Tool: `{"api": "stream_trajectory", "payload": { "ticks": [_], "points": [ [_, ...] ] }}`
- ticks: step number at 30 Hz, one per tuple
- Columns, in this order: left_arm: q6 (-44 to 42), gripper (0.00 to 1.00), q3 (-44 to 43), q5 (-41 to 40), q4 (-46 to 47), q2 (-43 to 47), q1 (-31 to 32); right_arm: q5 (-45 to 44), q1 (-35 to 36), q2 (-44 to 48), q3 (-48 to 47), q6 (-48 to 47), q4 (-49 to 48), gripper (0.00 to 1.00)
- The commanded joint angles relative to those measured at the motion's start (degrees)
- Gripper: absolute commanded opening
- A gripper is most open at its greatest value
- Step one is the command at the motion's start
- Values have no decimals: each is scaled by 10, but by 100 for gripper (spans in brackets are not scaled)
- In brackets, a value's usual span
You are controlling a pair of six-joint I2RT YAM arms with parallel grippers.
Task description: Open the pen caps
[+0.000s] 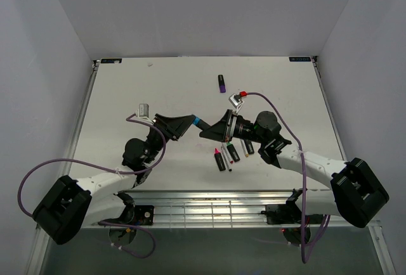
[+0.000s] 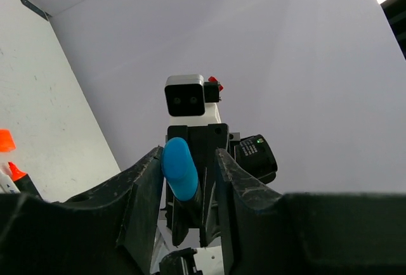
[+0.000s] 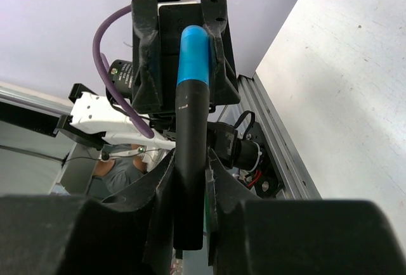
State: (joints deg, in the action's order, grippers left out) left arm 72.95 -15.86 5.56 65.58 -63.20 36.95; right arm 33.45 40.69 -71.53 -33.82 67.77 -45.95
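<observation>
Plainly, the left gripper's (image 2: 188,158) jaws stand open around the blue cap (image 2: 179,170), with a gap on one side, so they are not yet clamped. Facing it, the right gripper (image 3: 190,159) is closed tight on the black marker (image 3: 190,129), likely bracing the barrel so the cap can be pulled straight off. Other pens (image 1: 228,154) lie on the table (image 1: 158,85) nearby.

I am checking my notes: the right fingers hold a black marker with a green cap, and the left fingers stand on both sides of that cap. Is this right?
Not quite: the right wrist view shows a blue cap, not green. The right fingers hold the black marker, and the left fingers stand on both sides of the cap.
</observation>
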Motion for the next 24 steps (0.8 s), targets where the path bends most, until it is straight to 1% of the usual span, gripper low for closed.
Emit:
{"api": "stream_trajectory", "payload": {
  "ticks": [1, 2, 7, 9, 10, 11, 12, 13, 14, 16, 17, 19, 20, 24],
  "points": [
    [6, 46, -27, 23, 36, -12, 3, 24, 4, -10, -9, -6, -23, 8],
    [10, 39, -27, 27, 49, -17, 3, 26, 4, -12, -10, -6, -22, 8],
    [27, 27, -14, 35, 68, -31, 3, 33, 4, -10, -13, -25, 2, 8],
    [32, 18, -6, 37, 78, -31, 3, 43, 4, -12, -15, -34, 5, 9],
    [33, 14, -3, 38, 82, -32, 3, 49, 4, -12, -16, -39, 9, 11],
    [32, 9, -1, 40, 86, -28, 3, 50, 4, -8, -17, -44, 17, 18],
    [33, 0, 1, 46, 83, -25, 2, 54, -1, -4, -18, -63, 27, 22],
    [31, 0, 1, 53, 78, -21, -1, 56, -4, 4, -20, -77, 63, 27],
    [30, 0, 0, 62, 56, -11, -4, 57, -9, 9, -33, -94, 89, 35],
    [16, 0, -4, 91, 31, -1, -11, 56, -19, 23, -49, -152, 142, 40],
    [11, 0, -6, 99, 8, 4, -12, 54, -23, 26, -59, -170, 198, 43],
    [6, 0, -5, 118, -3, 14, -14, 58, -29, 27, -90, -212, 239, 46],
    [6, 0, -3, 123, -1, 14, -14, 64, -31, 23, -97, -218, 257, 46],
    [18, 0, -1, 151, 25, -6, -15, 92, -36, 11, -114, -225, 259, 46]
  ]
}}
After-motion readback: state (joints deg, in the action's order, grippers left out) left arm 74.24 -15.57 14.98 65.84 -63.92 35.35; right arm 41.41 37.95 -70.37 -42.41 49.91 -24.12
